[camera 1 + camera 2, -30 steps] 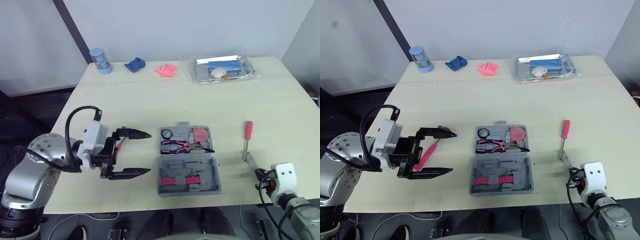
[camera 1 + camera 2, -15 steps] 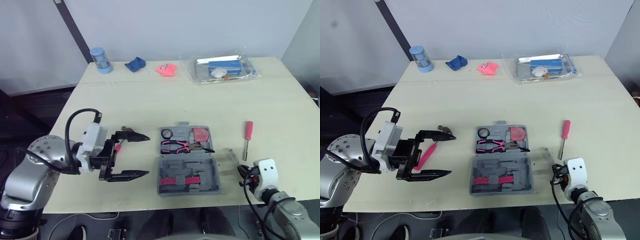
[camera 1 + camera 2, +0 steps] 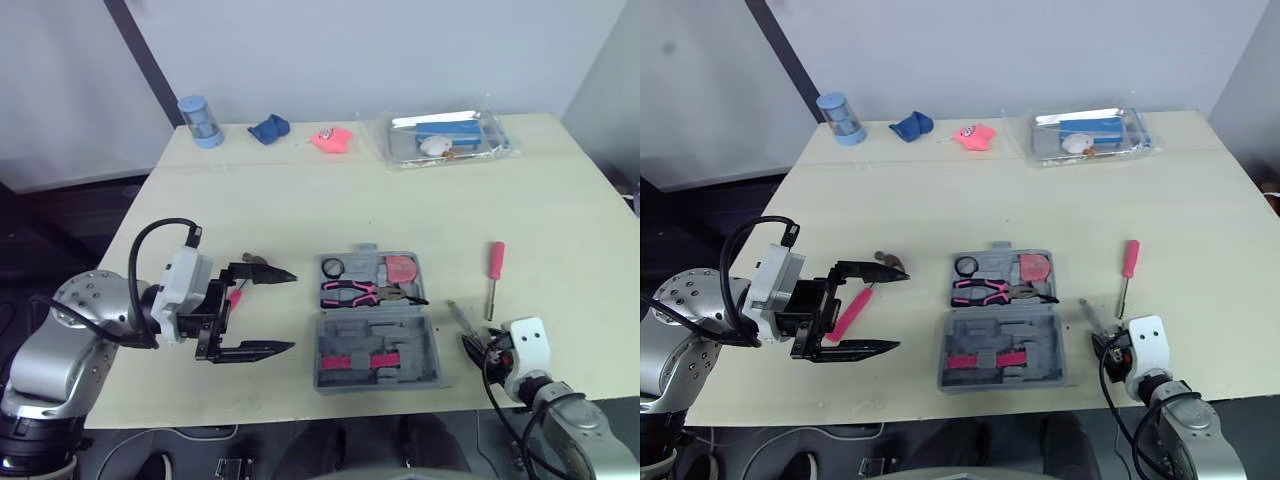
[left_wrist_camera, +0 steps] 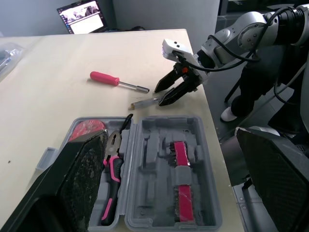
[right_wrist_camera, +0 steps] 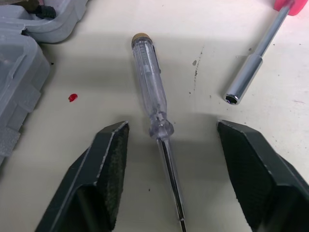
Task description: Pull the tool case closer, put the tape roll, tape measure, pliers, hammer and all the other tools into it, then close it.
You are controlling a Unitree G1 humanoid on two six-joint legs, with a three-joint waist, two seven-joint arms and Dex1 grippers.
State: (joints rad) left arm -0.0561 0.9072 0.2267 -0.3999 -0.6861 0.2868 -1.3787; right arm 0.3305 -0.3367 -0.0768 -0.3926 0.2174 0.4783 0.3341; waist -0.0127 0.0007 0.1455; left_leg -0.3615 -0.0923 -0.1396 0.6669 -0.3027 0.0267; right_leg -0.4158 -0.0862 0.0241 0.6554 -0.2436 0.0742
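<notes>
A pale wooden table (image 3: 400, 210) against a grey wall carries the job. The grey tool case (image 3: 377, 352) lies open at lower centre of the head view, near the table's front edge. Pink-handled pliers (image 3: 350, 292) are seated in its far half, alongside a small round item (image 3: 333, 267) and a red item (image 3: 402, 268).

Your left gripper (image 3: 292, 311), at lower left of the frame, hovers with its jaws spread wide, pointing toward the case. The pink-handled hammer (image 3: 853, 308) lies on the table between the two fingers as the head camera sees it, though you cannot tell whether either finger touches it.

Your right gripper (image 5: 171, 126), at lower right, is spread too. Its fingers flank the metal shaft of a clear-handled screwdriver (image 5: 149, 92) without touching it, and that tool lies just right of the case. The red-handled screwdriver (image 3: 496, 262) rests near it, further right.

Along the far edge, at the top of the frame, sit a blue cylinder (image 3: 201, 121), a blue cloth (image 3: 270, 128), a pink object (image 3: 333, 139) and a clear plastic bag (image 3: 440, 138).
</notes>
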